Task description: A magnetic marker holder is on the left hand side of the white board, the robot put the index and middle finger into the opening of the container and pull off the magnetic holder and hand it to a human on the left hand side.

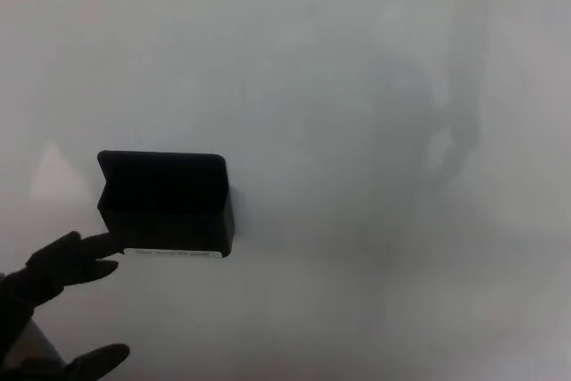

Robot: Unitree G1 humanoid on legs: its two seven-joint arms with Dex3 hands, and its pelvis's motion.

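Your magnetic marker holder (165, 204) is sticking to the whiteboard (357, 86) at about 9 o'clock in view. Your left robot hand (49, 296) is reaching from 7 o'clock, fingers (89, 245) spread, holding nothing, one fingertip nearing the holder's lower-left corner.

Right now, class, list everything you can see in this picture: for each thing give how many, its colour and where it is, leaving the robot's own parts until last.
whiteboard: one, white, fills nearly the whole picture.
marker holder: one, black, stuck on the left part of the whiteboard, opening at the top; nothing can be seen inside it.
label: one, white strip, along the bottom edge of the marker holder; its print is too small to read.
left hand: one, black, bottom left corner, fingers apart, one fingertip at the holder's lower left corner.
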